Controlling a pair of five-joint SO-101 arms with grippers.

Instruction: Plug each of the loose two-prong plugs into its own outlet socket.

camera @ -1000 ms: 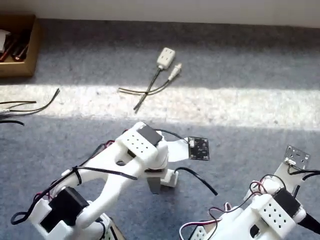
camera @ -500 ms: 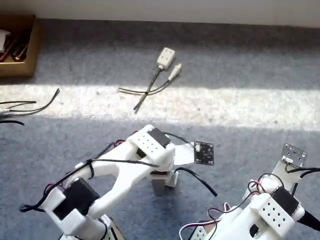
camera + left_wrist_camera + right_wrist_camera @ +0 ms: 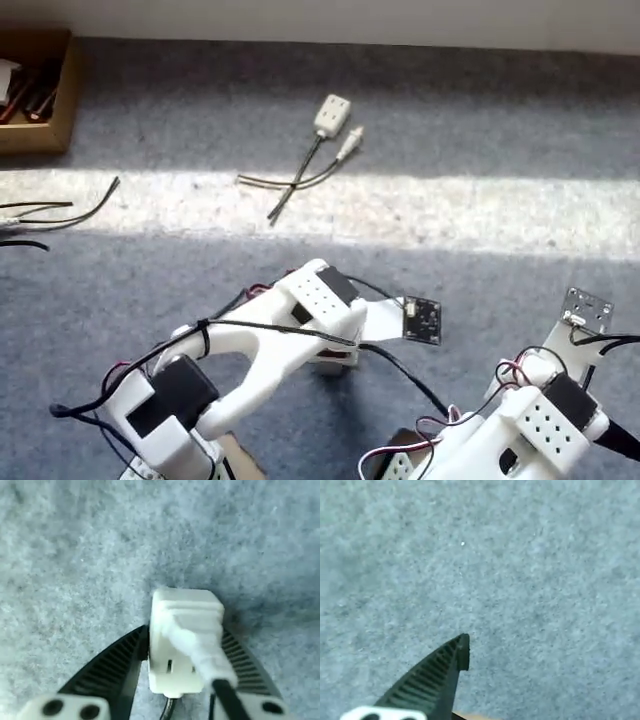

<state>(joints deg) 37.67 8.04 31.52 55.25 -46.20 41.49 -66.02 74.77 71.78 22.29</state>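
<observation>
Seemingly half done: the left hand (image 3: 184, 639) grips a white socket (image 3: 167, 625) with a plug (image 3: 197, 637) seated, down on the worktop (image 3: 500, 150), while the far socket (image 3: 331, 113) and plug (image 3: 350, 145) lie beside each other, unjoined.

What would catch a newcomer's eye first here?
The white outlet socket, its plug already seated, sits held in the left gripper near the grey carpet. Farther out in the high view, a second socket lies with a loose plug beside it, their cables crossing at the edge of a bright sunlit band.
</observation>
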